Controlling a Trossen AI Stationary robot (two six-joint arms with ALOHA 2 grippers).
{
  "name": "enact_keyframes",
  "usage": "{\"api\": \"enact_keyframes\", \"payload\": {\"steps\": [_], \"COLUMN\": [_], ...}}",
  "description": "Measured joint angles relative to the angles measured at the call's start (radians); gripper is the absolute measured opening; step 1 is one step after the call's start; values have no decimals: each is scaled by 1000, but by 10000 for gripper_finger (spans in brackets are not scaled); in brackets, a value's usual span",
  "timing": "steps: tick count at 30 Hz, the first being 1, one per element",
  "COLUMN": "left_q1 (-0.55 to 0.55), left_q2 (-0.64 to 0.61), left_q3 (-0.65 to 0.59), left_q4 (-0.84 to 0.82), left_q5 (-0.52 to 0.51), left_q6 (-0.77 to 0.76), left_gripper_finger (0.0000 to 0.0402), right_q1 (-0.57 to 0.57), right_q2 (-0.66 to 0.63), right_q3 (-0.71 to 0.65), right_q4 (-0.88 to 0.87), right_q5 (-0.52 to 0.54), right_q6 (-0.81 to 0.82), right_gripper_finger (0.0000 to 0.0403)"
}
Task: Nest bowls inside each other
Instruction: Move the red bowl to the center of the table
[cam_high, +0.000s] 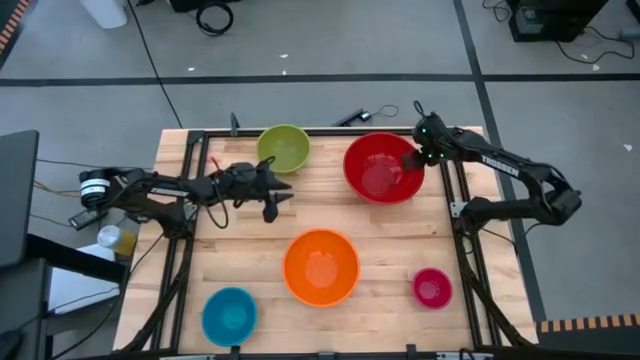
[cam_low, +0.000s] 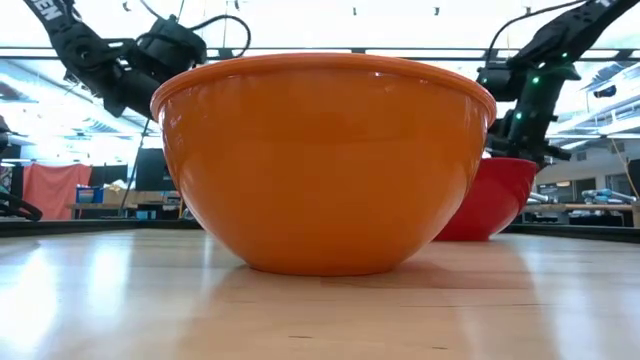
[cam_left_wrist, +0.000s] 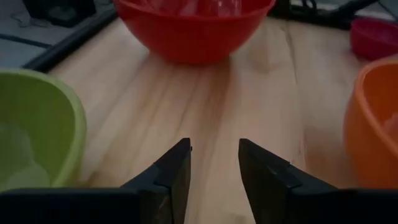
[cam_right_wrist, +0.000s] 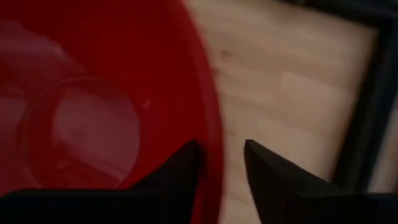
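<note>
On my overhead feed the right gripper (cam_high: 417, 158) sits over the rim of the red bowl (cam_high: 380, 170), on the side nearest its own arm. From its wrist camera I see one finger inside the bowl and one outside, the rim passing between them; the fingers (cam_right_wrist: 273, 177) stand a little apart, and I cannot tell whether they pinch the wall yet.

The left gripper (cam_high: 283, 190) hangs over bare wood, its fingers parted with nothing between them. The green bowl (cam_high: 284, 148) is just beside it, toward the far edge of the bench (cam_high: 390, 240). The red bowl lies straight ahead of it across open wood.

The orange bowl (cam_high: 321, 266) stands near the left gripper, toward the front edge. The blue bowl (cam_high: 229, 314) and the small magenta bowl (cam_high: 432, 287) stand farther off at the front, each alone, well apart from both grippers.
</note>
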Motion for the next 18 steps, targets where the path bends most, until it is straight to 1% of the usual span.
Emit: {"api": "enact_keyframes", "payload": {"steps": [2, 4, 7, 11, 14, 16, 18], "left_q1": [1, 13, 44, 102, 145, 169, 190], "left_q2": [-48, -102, -191, -299, -364, -389, -401], "left_q3": [0, 1, 1, 1, 1, 1, 1], "left_q4": [-35, -78, -188, -299, -383, -405, -392], "left_q5": [-1, -4, -9, -17, -19, -19, -19], "left_q6": [1, 14, 68, 106, 126, 141, 141], "left_gripper_finger": [139, 140, 140, 140, 140, 140, 140], "right_q1": [32, 79, 176, 327, 427, 470, 510], "right_q2": [12, 17, 17, 17, 24, 39, 62], "right_q3": [0, 0, 0, 0, 0, -1, -1], "right_q4": [5, 28, 73, 90, 107, 153, 216], "right_q5": [-58, -142, -188, -196, -141, -128, -122], "right_q6": [36, 101, 202, 336, 446, 487, 509], "right_gripper_finger": [87, 58, 37, 38, 44, 49, 56]}}
